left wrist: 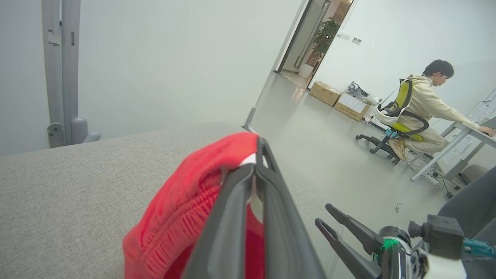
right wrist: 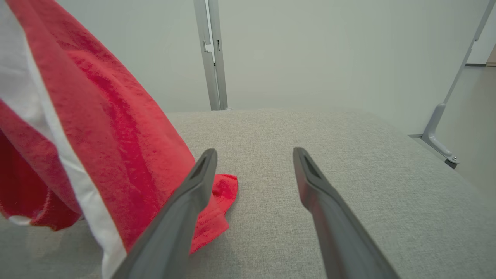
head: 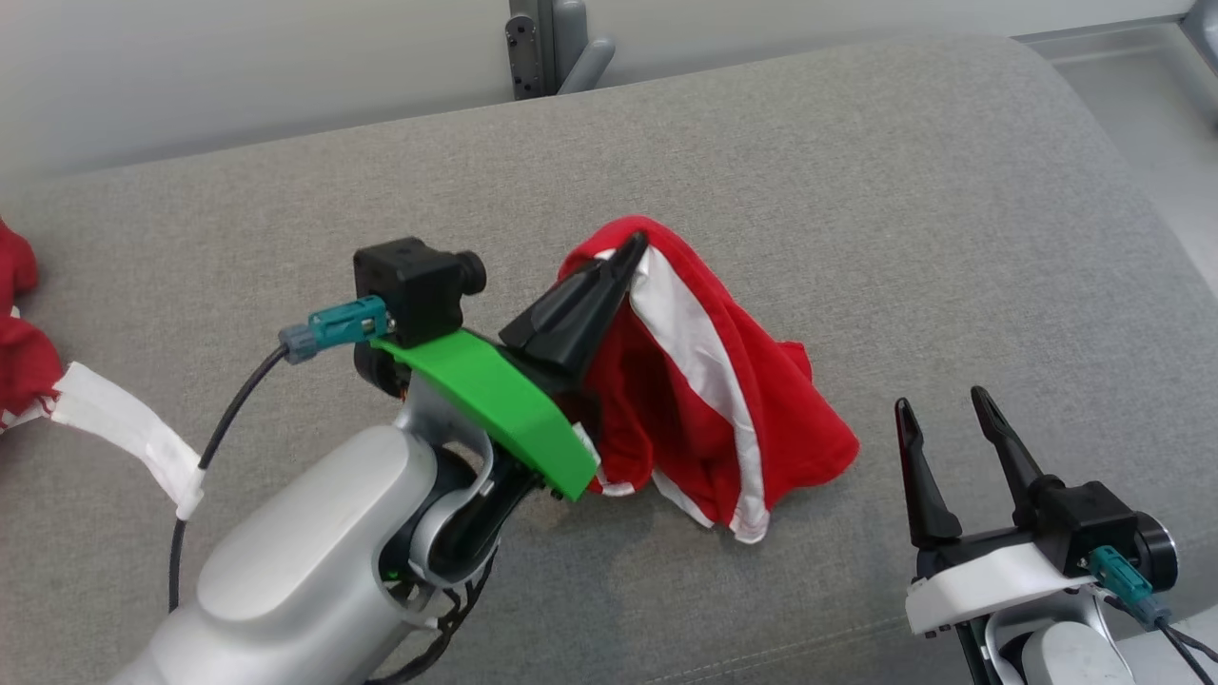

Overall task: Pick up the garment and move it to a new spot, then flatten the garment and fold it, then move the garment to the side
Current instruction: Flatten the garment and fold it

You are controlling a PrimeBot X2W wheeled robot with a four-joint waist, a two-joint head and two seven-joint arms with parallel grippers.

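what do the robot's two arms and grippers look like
Left gripper: two long dark tapered fingers, a green plastic bracket, a black camera box and a teal connector on a black cable, all on a silver-grey forearm. Right gripper: the same dark fingers, black box and teal connector, but a white bracket.

The left end effector (head: 632,249) and its green bracket (head: 495,404) cover the garment's (head: 723,400) near left side, but the pinched fold itself is visible. In the right wrist view the garment runs off the left and top edges. A second red cloth (head: 17,342) is cut by the head view's left edge.
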